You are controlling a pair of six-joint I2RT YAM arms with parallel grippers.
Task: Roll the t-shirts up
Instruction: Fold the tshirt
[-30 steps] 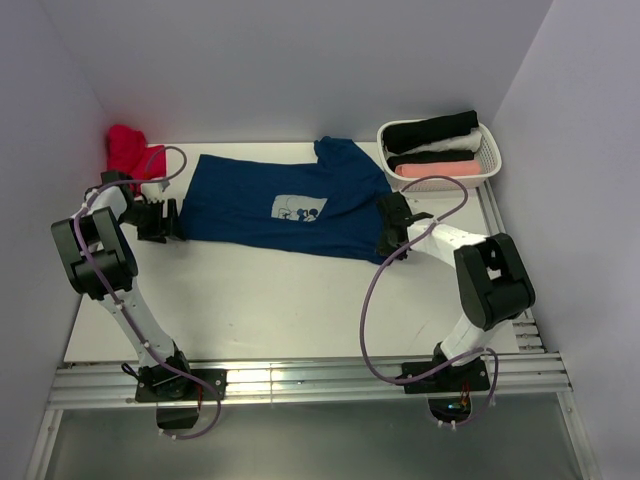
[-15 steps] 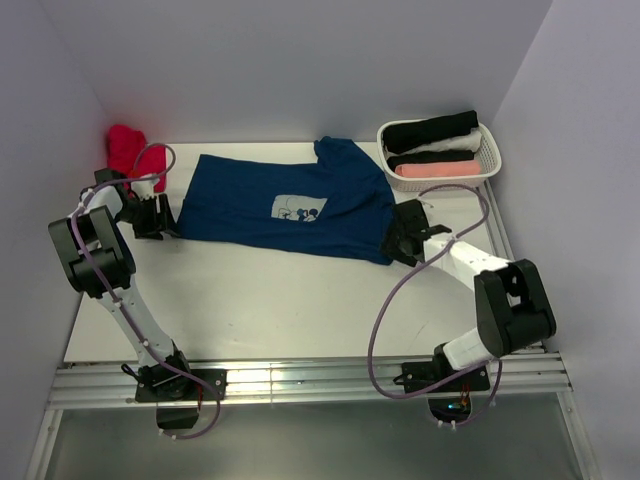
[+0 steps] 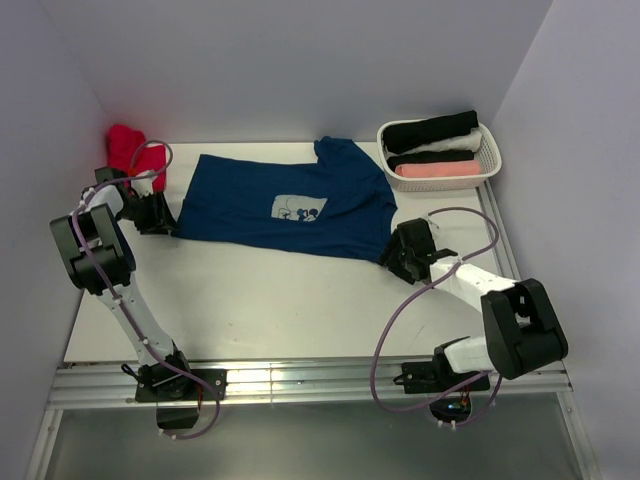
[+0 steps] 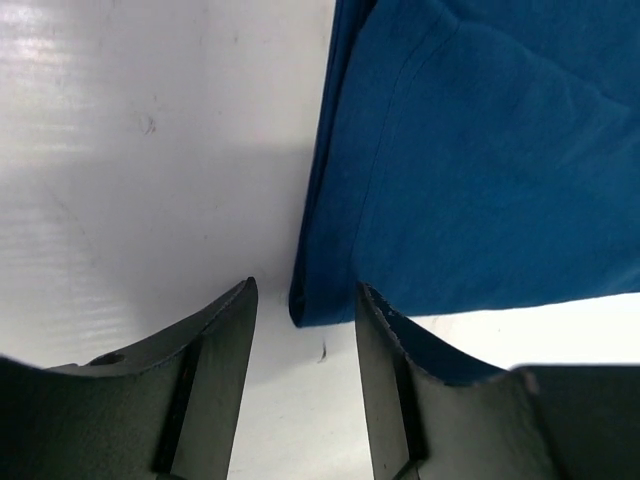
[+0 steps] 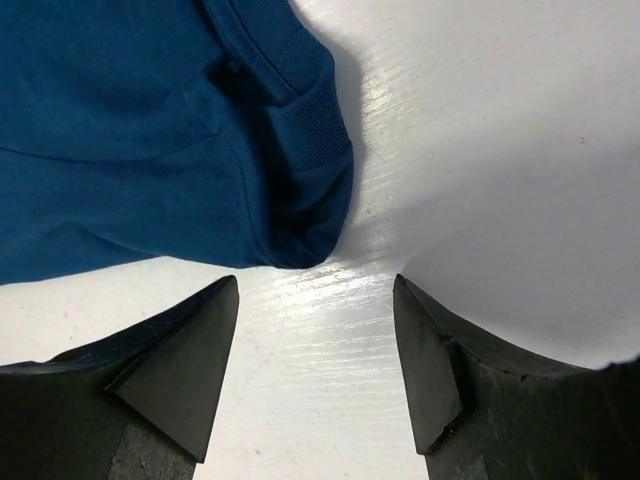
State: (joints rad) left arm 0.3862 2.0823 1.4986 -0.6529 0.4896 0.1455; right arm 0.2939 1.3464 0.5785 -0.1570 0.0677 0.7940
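A navy blue t-shirt with a pale chest print lies spread flat across the table. My left gripper is at its near left corner. In the left wrist view the left gripper is open, with the shirt's folded hem corner between the fingertips and a gap on the left side only. My right gripper sits at the shirt's near right corner. There the right gripper stands wide open on bare table, and the shirt's corner lies just past the fingertips.
A white basket at the back right holds rolled black, white and pink shirts. A crumpled red shirt lies in the back left corner against the wall. Metal rails run along the table's near edge.
My right gripper has drawn back toward the near right, off the shirt's corner, and opened wide. My left gripper's jaws have narrowed around the hem corner.
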